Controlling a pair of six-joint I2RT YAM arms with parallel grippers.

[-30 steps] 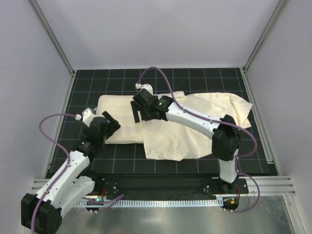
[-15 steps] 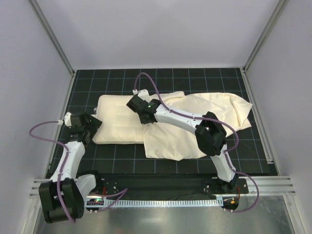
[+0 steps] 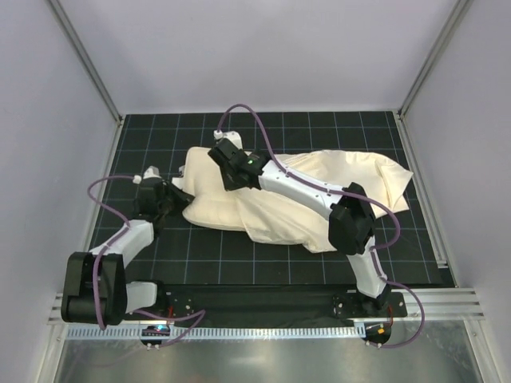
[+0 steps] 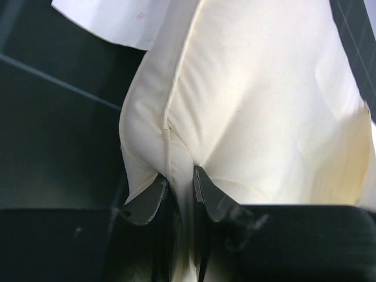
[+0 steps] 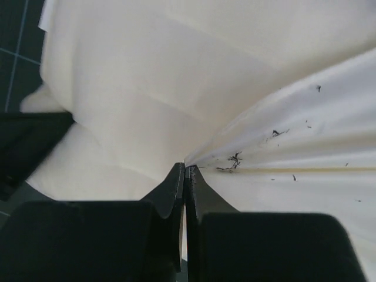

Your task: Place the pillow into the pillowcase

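Pillow: soft, light, best held by its seam
Left claw nips pillow's corner seam; right claw clamps limp pillowcase beside it.

We take the black mat, ruled with a thin pale grid, as our mark. Behind it rises a plain pale-grey back wall. To the mat's left stands a matching left wall and to its right a right wall, each meeting the back wall along a slanted metal post. In front of the mat runs a silver rail, and beyond that lies a brushed metal sheet. The light falls soft and even.
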